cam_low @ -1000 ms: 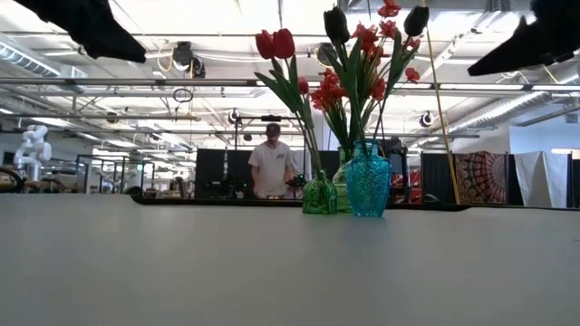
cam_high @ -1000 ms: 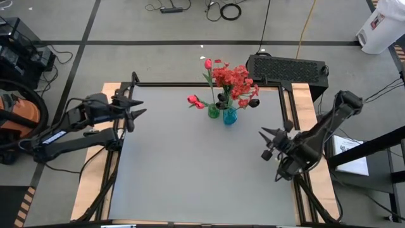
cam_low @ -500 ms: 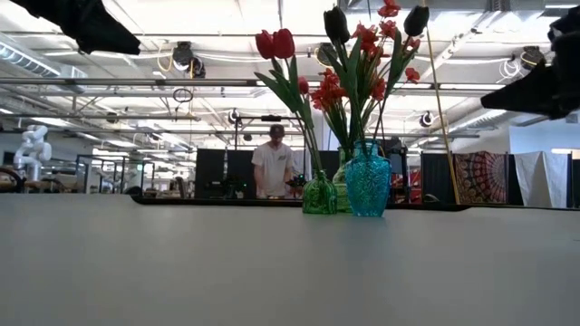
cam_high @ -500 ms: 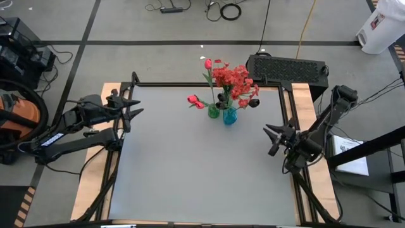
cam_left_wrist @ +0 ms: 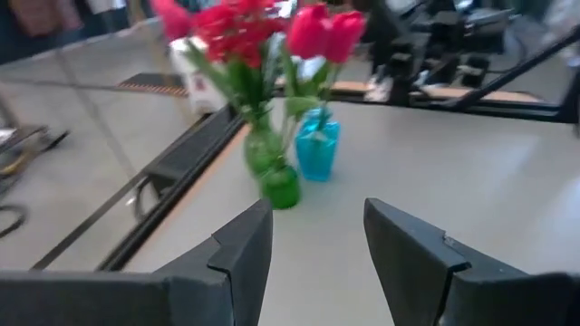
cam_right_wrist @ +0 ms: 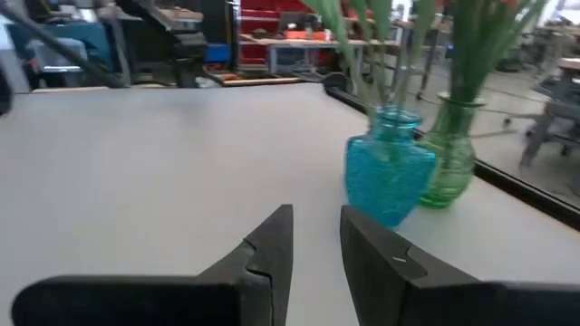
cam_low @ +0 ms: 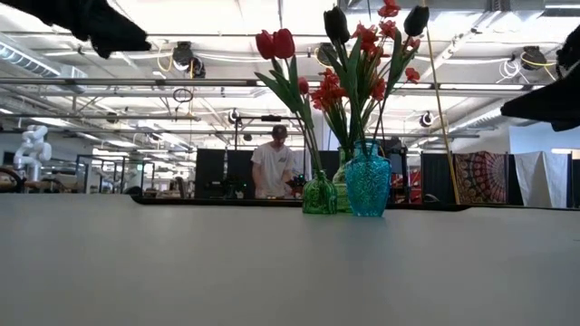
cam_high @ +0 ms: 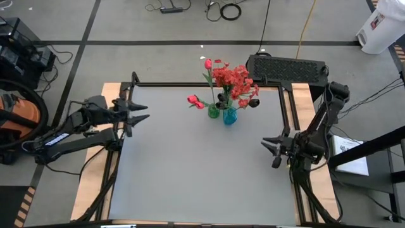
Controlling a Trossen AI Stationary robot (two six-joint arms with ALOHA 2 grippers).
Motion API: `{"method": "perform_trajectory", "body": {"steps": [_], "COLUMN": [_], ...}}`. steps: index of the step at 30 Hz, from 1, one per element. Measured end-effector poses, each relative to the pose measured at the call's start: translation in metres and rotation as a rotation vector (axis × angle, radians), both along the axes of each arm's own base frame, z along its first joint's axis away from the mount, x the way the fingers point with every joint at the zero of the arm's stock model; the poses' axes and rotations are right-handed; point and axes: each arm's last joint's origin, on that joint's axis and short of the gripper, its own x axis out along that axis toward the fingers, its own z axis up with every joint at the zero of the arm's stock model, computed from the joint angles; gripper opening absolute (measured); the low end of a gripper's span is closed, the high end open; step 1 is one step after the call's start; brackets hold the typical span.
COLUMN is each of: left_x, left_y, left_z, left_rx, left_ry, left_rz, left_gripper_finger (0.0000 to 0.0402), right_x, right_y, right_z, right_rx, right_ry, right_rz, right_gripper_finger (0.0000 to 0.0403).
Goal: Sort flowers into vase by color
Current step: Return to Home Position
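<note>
Three small glass vases stand together near the table's far edge: a green vase [cam_high: 214, 112] [cam_low: 319, 194], a blue vase [cam_high: 229, 116] [cam_low: 368, 179] and a second green vase [cam_left_wrist: 261, 149] behind them. Their stems stick into the vase necks. Red clustered blossoms [cam_high: 233, 78] [cam_low: 367, 41], pinkish-red tulip buds [cam_high: 195, 100] [cam_low: 275, 43] and dark buds [cam_high: 253, 102] [cam_low: 336, 23] rise from them. My left gripper [cam_high: 138, 114] [cam_left_wrist: 317, 231] is open, above the table's left side, facing the vases. My right gripper [cam_high: 271, 145] [cam_right_wrist: 315, 222] is mostly closed at the right side, also facing them.
A dark keyboard-like box [cam_high: 286, 67] lies beyond the table's far right corner. The grey tabletop [cam_high: 190, 171] stretches bare between the arms and toward the near edge. A person [cam_low: 271, 167] stands in the room behind the table.
My right gripper has dropped lower and shifted a little toward the near edge, its arm folding back to the table's right. My left gripper has edged slightly toward the vases. The vases and flowers have stayed put.
</note>
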Motion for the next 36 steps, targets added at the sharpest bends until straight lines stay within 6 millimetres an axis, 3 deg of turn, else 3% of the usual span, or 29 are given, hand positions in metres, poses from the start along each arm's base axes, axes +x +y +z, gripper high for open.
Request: {"method": "perform_trajectory", "body": {"steps": [9, 18, 24, 36], "left_x": [0.023, 0.035, 0.035, 0.035], "left_y": [0.009, 0.01, 0.008, 0.007], "left_z": [-0.046, -0.093, -0.116, -0.132], "left_rx": [-0.037, -0.103, -0.141, -0.096], "left_ry": [-0.054, -0.162, -0.143, -0.154], "left_rz": [-0.053, -0.136, -0.144, -0.155], "left_gripper_finger": [0.0183, 0.0183, 0.0183, 0.0183], "right_x": [0.005, 0.033, 0.053, 0.075], "right_y": [0.007, 0.009, -0.012, -0.069], "right_z": [-0.022, -0.005, 0.004, 0.002], "right_rx": [0.037, -0.02, -0.111, -0.071], "right_ry": [-0.023, 0.006, -0.045, -0.012], "right_rz": [0.05, 0.153, 0.194, 0.196], "right_gripper_finger": [0.0086, 0.0086, 0.0086, 0.0086]}}
